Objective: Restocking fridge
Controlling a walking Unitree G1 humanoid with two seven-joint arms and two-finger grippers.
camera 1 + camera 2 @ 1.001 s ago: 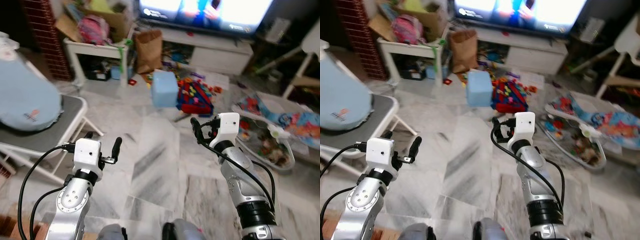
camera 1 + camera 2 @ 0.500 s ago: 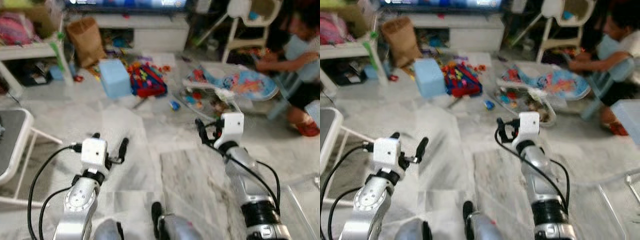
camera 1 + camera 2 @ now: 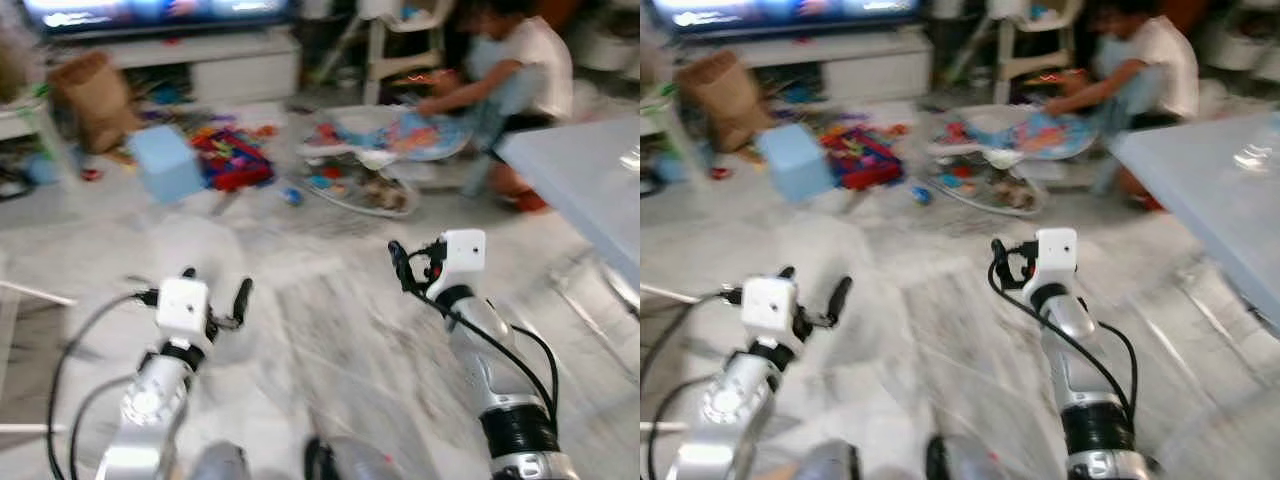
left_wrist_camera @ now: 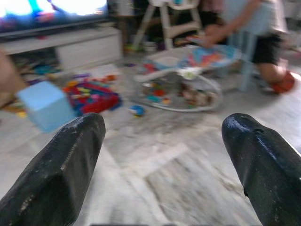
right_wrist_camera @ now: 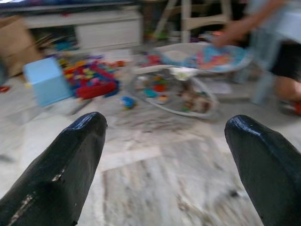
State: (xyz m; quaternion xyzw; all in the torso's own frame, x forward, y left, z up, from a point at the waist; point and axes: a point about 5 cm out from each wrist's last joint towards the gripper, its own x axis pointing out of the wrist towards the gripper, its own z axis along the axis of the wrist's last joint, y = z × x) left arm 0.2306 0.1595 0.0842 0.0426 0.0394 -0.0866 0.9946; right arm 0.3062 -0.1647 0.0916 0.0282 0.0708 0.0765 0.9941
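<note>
Left eye view: blurred. Left gripper [image 3: 214, 300] and right gripper [image 3: 412, 267] raised over marble floor [image 3: 330, 330], both empty-handed. Toy pile [image 3: 228, 157], blue box [image 3: 166, 163], baby bouncer [image 3: 385, 150] ahead; person [image 3: 510, 70] seated at far right; table edge [image 3: 580, 180] at right.

Right eye view: same scene. No fridge, no groceries to be seen.

Left wrist view: fingers [image 4: 61, 174] spread wide, nothing between.

Right wrist view: fingers [image 5: 61, 169] likewise parted, nothing held.

Judged: task barely begun; fridge and stock yet to be found, everything left.
</note>
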